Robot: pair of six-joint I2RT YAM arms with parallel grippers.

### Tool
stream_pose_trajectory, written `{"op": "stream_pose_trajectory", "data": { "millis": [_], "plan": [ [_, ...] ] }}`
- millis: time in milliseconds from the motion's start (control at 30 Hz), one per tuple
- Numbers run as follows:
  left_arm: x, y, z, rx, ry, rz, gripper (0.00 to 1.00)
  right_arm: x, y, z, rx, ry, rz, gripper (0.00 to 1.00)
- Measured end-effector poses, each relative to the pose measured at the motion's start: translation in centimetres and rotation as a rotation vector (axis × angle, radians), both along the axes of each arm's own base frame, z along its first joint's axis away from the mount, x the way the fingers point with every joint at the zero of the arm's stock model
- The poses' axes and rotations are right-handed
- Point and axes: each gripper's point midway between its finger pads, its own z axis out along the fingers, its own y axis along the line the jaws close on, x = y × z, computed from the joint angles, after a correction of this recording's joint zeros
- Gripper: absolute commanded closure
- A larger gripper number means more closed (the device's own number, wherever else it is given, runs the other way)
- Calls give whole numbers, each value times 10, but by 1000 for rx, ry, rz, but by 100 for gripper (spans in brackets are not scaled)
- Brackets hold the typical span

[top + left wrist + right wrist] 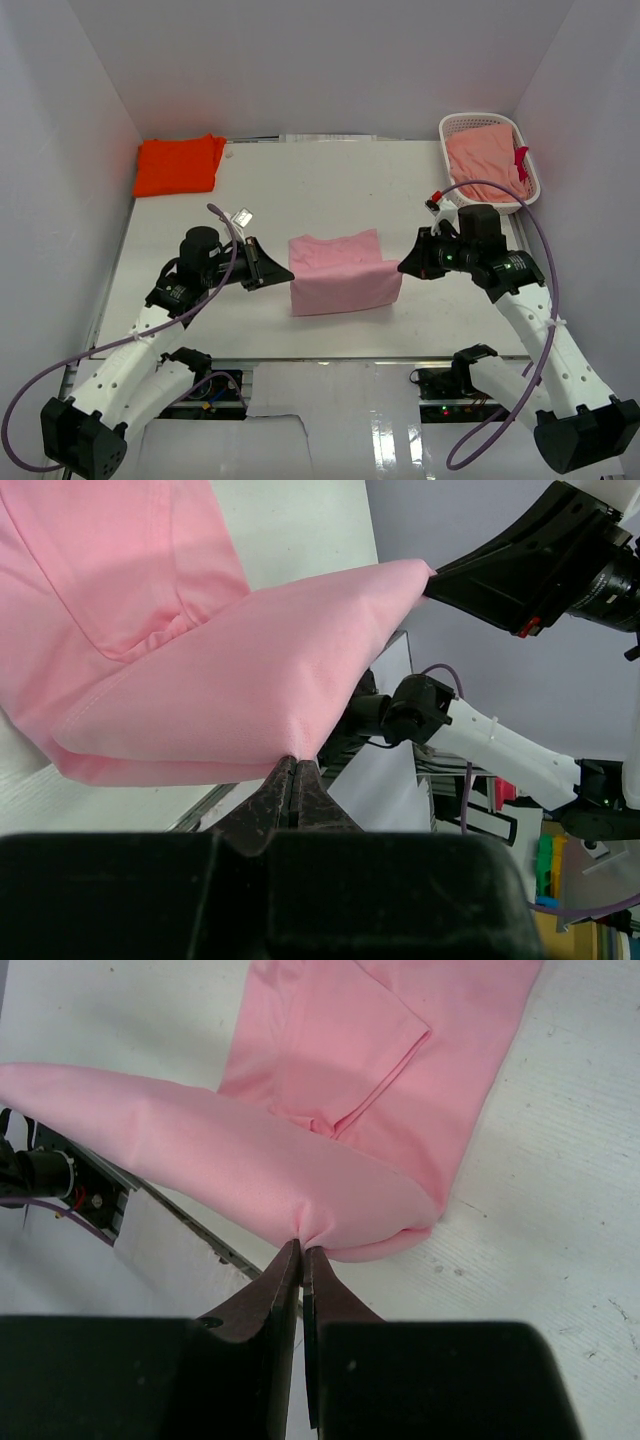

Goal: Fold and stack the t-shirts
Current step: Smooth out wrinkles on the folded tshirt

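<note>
Surface: white, matte, some grip for cloth.

Pink t-shirt: near-left of the basket, mid-surface; far part lies flat with a sleeve folded in; near edge is lifted off the surface and strung between the two arms as a hanging flap.

Orange t-shirt: well apart to the left of the basket, along the same far edge; looks already folded into a compact pile.

Basket holds a salmon cloth; most likely part of the job.

Left end effector: closed, pinching the flap corner farther from the basket; right end effector: closed, pinching the corner nearer the basket; the wrist views show cloth bunched right at the tips of both.

Handling, as a judgement: light, limp, zero stiffness; sags wherever unsupported, so the span needs tension from both sides; not fragile; the risk is a thin pinch at the tip slipping out, or the flat part dragging along.

Hold points: the two outer corners of the fold edge, as now; both layers inside the pinch; a mid-edge grab would only bunch it.
</note>
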Motion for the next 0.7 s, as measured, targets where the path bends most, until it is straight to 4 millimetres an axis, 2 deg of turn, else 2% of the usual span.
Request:
{"op": "stream_pose_trajectory", "data": {
  "millis": [500,700],
  "plan": [
    [19,-4,-5,40,23,17,100,17,6,4,-15,18,3,92],
    [29,-5,4,50,4,36,100,25,7,8,-20,19,1,92]
  ]
}}
